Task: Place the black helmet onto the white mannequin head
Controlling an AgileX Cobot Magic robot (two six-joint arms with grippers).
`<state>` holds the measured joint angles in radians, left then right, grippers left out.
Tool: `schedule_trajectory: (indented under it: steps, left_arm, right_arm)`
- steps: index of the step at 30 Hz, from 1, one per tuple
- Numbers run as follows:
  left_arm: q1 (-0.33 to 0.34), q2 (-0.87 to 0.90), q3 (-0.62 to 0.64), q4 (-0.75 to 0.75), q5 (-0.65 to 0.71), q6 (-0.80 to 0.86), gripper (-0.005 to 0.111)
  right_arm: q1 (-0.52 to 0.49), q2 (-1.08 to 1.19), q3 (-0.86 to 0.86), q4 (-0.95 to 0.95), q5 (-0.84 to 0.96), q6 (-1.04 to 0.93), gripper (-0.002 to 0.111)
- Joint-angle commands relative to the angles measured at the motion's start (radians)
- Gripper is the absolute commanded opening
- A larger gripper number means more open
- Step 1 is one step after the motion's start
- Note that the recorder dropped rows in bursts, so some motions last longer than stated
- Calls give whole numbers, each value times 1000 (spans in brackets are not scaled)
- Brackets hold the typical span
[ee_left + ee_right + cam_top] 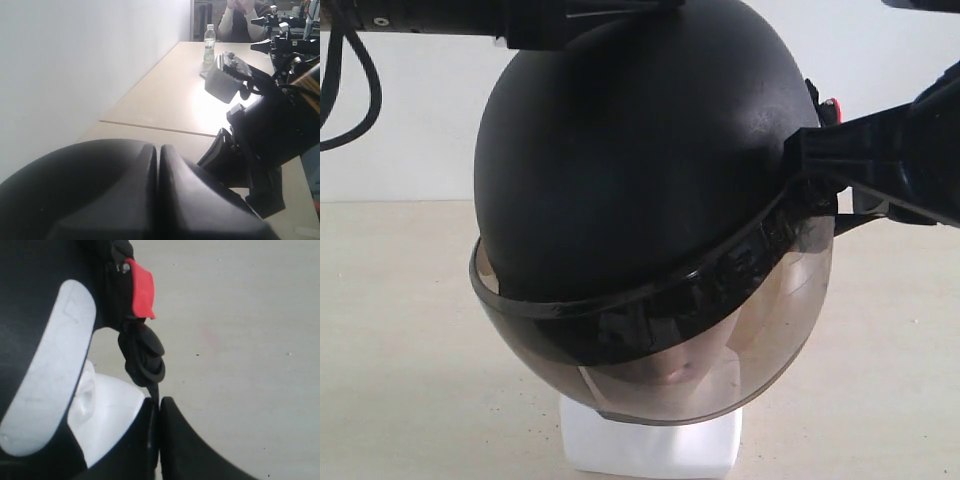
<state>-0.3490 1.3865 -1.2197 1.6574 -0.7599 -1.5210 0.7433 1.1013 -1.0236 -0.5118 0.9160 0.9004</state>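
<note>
- The black helmet (630, 150) is a matte, rounded dome. A smoky brown translucent visor (720, 340) curves below its rim.
- It sits over the white mannequin head (655, 440). The moulded face shows dimly through the visor, and the blocky white neck base stands on the pale, speckled table (400, 330).
- The dome is up, the opening is down and the visor faces the exterior camera. The visor's top band climbs toward my right side, so the helmet sits tilted.
- Only the right wrist view shows the head's smooth moulded ear (86, 395) under the helmet's edge. It also gives the red clip (141, 290) and the bunched black chin strap (145, 355) in close-up.
- The right gripper (159, 407) has its fingers pressed together, and the thin strap runs into the seam between them.
- The left gripper (159, 150) is pressed together, with only a hairline seam. I see nothing between its fingers. In the exterior view its arm lies across the top of the dome.
- Only the left wrist view shows a water bottle (209, 42) far down the table.
</note>
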Motion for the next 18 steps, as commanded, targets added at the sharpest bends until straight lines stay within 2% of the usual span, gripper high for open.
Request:
schedule_trajectory:
  steps: [1,18]
  left_arm:
    - [1,-14,-5,28,36,-12,4]
    - [1,-54,-18,87,36,-70,4]
  right_arm:
    - [-15,-11,17,-60,128,-20,0]
    - [-17,-11,17,-75,174,-20,0]
